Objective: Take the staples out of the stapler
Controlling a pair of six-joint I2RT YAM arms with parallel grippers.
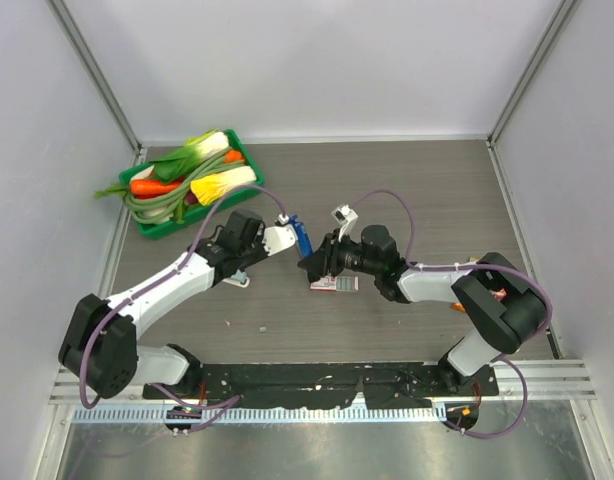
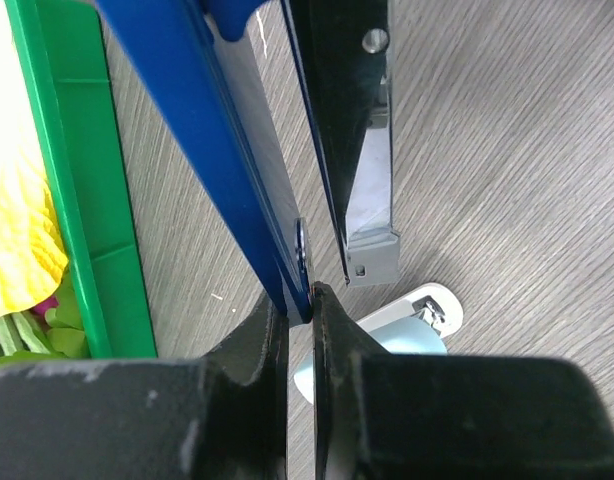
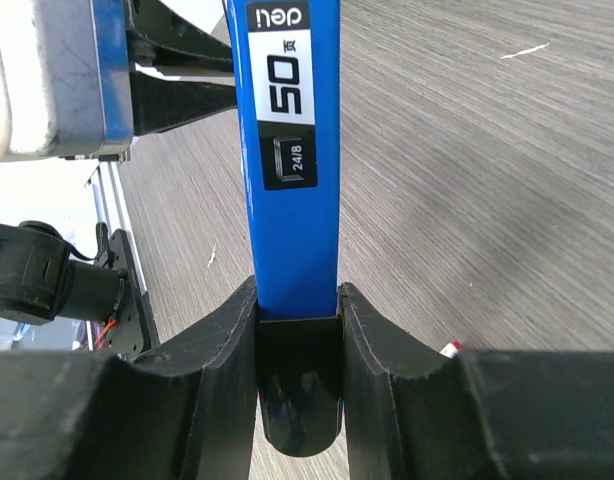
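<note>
pale blue-grey stapler (image 2: 412, 338) lies on surface (image 3: 487, 200), just below left gripper (image 2: 299, 305) | left gripper closed tight on blue stapler (image 3: 287, 200) by its upper arm, above surface | right gripper (image 3: 298, 300) about half open, clamping same blue stapler's other end

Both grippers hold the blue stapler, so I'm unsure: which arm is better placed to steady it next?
Right, probably: the right gripper clamps the blue stapler squarely across its labelled bar; the left gripper only pinches a thin blue edge.
</note>
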